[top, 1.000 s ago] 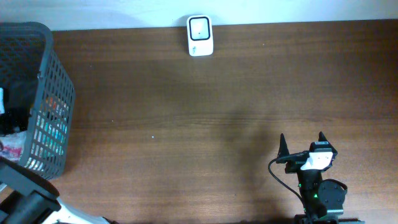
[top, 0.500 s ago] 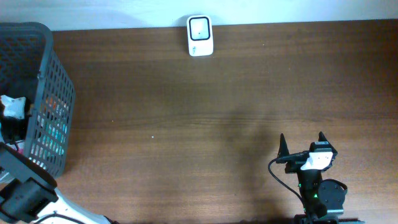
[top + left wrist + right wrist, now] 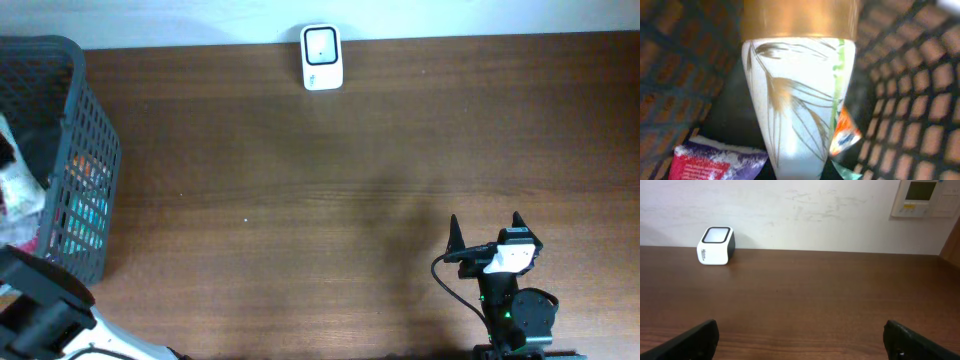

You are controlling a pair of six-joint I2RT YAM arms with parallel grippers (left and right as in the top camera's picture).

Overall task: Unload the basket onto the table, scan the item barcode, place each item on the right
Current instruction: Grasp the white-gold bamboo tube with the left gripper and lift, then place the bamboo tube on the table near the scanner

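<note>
- My left jaws are pinched tight on the white pouch (image 3: 795, 115), the one with brown leaves and a gold band. It fills the left wrist view.
- The white pouch is inside the dark basket (image 3: 90, 150) at the left edge of the table (image 3: 300, 200), with the mesh all around it.
- Below it lie a purple packet (image 3: 715, 162) and an orange packet (image 3: 842, 135).
- So I think step 1, the grab, is done or very nearly done.
- My right jaws are wide apart with nothing between them. They sit low at the near side of the table and face the scanner (image 3: 322, 58).
- The scanner stands at the far edge of the table, well apart from the basket.
- What is left: lift the pouch out, carry it across to the scanner, and turn it so the barcode faces the scanner's window.
- I cannot see a barcode on the side that shows, so I may have to turn the pouch.
- I think nothing is scanned yet, so most of the job is ahead of me.
</note>
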